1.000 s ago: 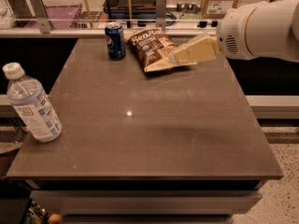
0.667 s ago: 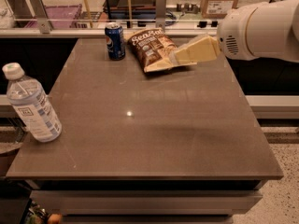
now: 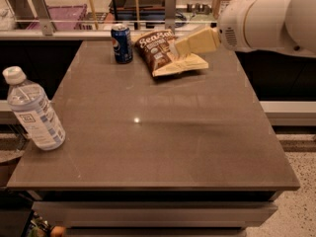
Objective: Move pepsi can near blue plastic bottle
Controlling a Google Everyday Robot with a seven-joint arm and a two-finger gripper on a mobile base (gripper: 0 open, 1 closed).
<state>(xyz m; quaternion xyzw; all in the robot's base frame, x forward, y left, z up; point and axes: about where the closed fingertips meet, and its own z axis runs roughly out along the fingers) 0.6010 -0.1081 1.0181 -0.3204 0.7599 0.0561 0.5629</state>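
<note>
Standing upright near the far edge of the smooth grey-brown table (image 3: pixel 163 132), the cylindrical pepsi can (image 3: pixel 121 43) is just left of a crinkled brown snack bag (image 3: pixel 160 56). The cream wedge-shaped gripper (image 3: pixel 187 44) overlaps the bag's right side; spread or closed, I cannot tell. The clear blue plastic bottle (image 3: pixel 33 110) stands at the near-left edge, well apart from the can, with bare tabletop between them.

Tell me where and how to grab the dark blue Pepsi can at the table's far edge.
Grip the small dark blue Pepsi can around its mid-body: it stands upright, a cylinder. Come from the front, level; the brown snack bag crowds its picture-right side, where the cream gripper hovers at the bag.
</note>
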